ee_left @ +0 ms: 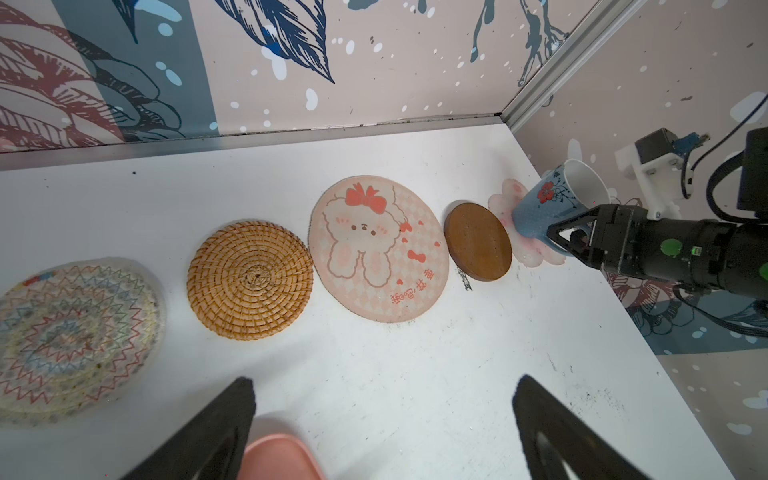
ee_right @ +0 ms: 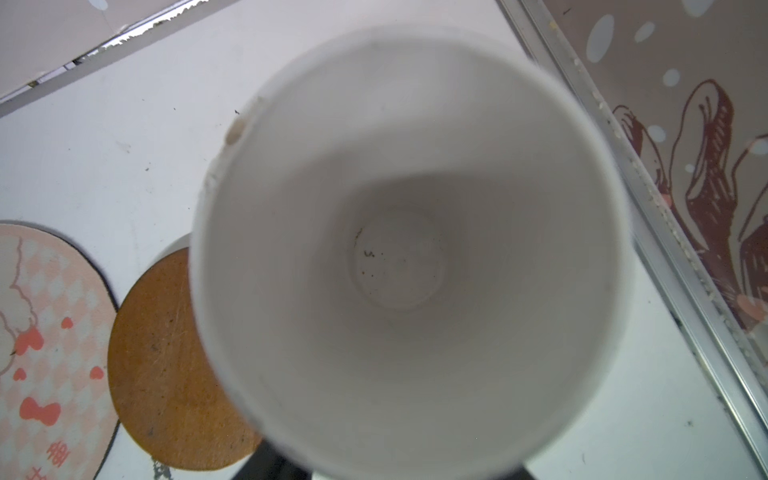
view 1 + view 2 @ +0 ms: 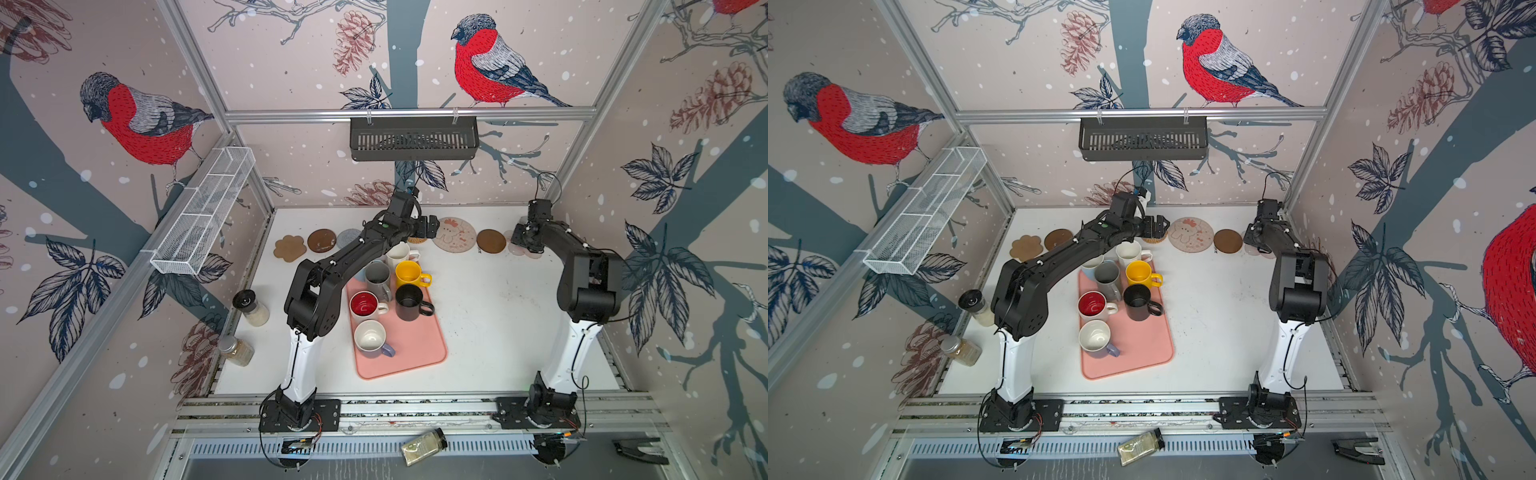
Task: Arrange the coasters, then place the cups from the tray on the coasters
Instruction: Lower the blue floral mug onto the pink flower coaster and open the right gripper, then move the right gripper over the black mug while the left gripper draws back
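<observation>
Ceramic by its look, so rigid, slick and chippable, the blue cup stands upright on the pink flower coaster, best taken by handle or rim, with the right gripper at its lower wall, clamped or released I cannot tell.

In both top views the left arm covers the coasters beside the cartoon coaster. The straw coaster shows only a sliver and the blue-grey coaster about half. The same arm hides most of the light blue cup.

On the cartoon coaster's other side, only the flower coaster's rim peeks from under the right end effector.

In the right wrist view the blue cup's blurred white inside fills the picture and hides the fingers, so a grip cannot be told.

In the left wrist view the cream coaster is blurred and cut off, and only a corner of the tray shows.
</observation>
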Controlling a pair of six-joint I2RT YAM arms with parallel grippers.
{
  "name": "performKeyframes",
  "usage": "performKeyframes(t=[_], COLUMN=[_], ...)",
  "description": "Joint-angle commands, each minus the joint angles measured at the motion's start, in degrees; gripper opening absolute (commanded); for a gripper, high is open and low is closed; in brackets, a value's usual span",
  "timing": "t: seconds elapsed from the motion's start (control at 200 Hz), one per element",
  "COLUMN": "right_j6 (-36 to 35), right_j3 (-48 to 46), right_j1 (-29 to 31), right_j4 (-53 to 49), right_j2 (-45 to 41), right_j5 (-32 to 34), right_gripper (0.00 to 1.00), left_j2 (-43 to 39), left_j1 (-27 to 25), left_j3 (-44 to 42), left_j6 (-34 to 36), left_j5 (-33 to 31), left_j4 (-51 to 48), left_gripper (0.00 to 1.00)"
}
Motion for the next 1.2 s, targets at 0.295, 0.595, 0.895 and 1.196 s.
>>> performKeyframes(t=[0.295,0.595,0.895,1.196], right_j6=[-0.14,2.23,1.48,3.81], right_j3=[-2.14,-11.66,-25.90,-39.08], right_j1=[0.01,0.94,16.90,31.42], right_j4=[1.51,1.89,1.69,6.69], right_j2=[-6.93,-22.03,-37.33,-49.41], right_j5=[-0.66,-2.57,3.60,-5.06], right_gripper=[0.87,0.88,0.76,0.46], left_j2=[-4.39,-15.73,-33.67,-52.33], left_j1=[-0.07,-0.23,-0.97,-1.77], left_j3=[-1.19,-12.90,-34.75,-51.44], left_j6=[-0.40,-0.58,-2.40,-9.29], left_j5=[-0.76,-1.31,-7.42,-10.18], left_j4=[-1.37,-1.03,-0.81,-7.23], left_gripper=[0.97,0.96,0.97,0.97])
